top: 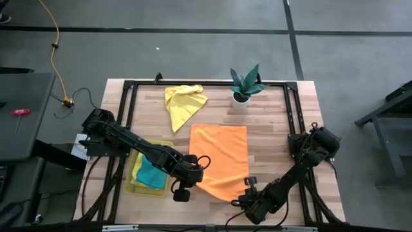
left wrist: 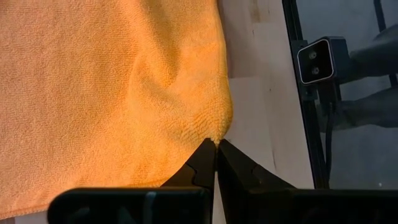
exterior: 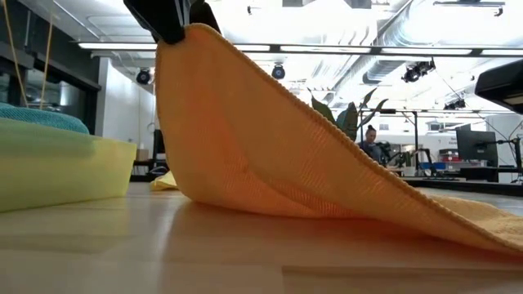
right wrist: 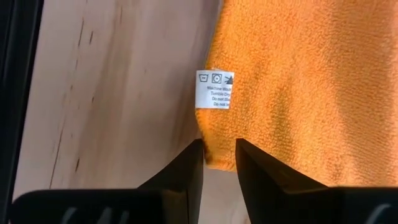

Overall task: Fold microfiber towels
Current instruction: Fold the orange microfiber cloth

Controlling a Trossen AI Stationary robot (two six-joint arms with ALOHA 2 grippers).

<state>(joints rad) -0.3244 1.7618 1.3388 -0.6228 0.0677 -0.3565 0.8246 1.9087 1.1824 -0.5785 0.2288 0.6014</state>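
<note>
An orange microfiber towel (top: 220, 158) lies spread on the table's middle. Its near left corner is raised, and the cloth slopes from there down to the tabletop (exterior: 270, 155). My left gripper (top: 197, 169) is shut on that raised corner. My right gripper (top: 247, 185) stands low at the near right corner, part open around it beside a white care label (right wrist: 215, 89). A yellow towel (top: 183, 103) lies crumpled at the far side. A teal towel (top: 152, 174) rests in the yellow tray (top: 134, 183). My left gripper pinches the very tip of the towel's near left corner (left wrist: 212, 135) between its two fingertips, slanting down from the table's left. The corner is lifted clear, and the cloth runs taut from it down to the table. My right gripper has the towel's near right corner (right wrist: 219, 155) between its two fingers (right wrist: 189, 165), coming steeply from above. The cloth fills the gap between them. This corner stays low, close to the wood.
A small potted plant (top: 244, 85) stands at the far edge, right of the yellow towel. The tray sits by the near left, close under my left arm. A black frame (top: 293, 122) runs around the work area. Bare wood shows right of the orange towel.
</note>
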